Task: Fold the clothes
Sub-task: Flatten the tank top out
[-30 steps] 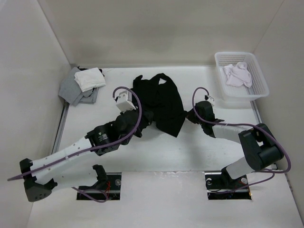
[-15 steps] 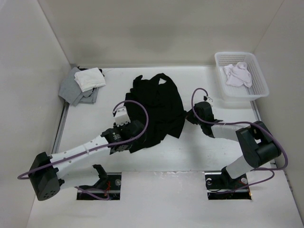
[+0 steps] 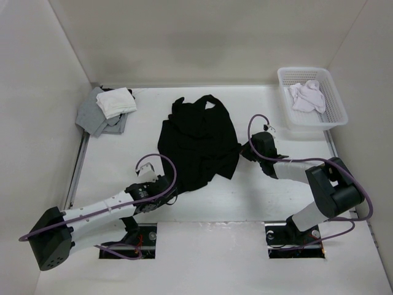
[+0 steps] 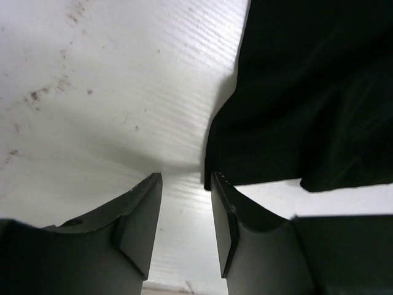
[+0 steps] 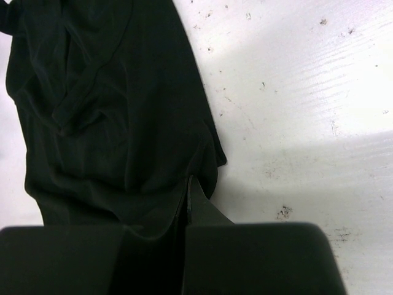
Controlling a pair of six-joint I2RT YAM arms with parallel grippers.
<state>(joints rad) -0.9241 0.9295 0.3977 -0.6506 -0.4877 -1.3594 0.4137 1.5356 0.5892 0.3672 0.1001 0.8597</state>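
Observation:
The clothes [image 3: 199, 141] are one black sleeveless garment lying spread and rumpled at the table's middle. My left gripper [image 3: 169, 193] sits low at its near left corner. In the left wrist view it [image 4: 186, 184] is open, with bare table between the fingers and the black hem [image 4: 295, 123] just beyond the right fingertip. My right gripper [image 3: 244, 150] is at the garment's right edge. The right wrist view shows it [image 5: 187, 184] shut, with black fabric [image 5: 104, 110] pinched and draped over the left finger.
A white basket [image 3: 284, 92] holding a pale cloth [image 3: 307, 97] stands at the back right. Grey cloths [image 3: 92, 117] with a white one [image 3: 115, 102] on top lie at the back left. Walls close the table on three sides.
My left gripper has let go of the garment and drawn back toward the near left. The garment's left part now lies spread on the table. The right arm has barely moved.

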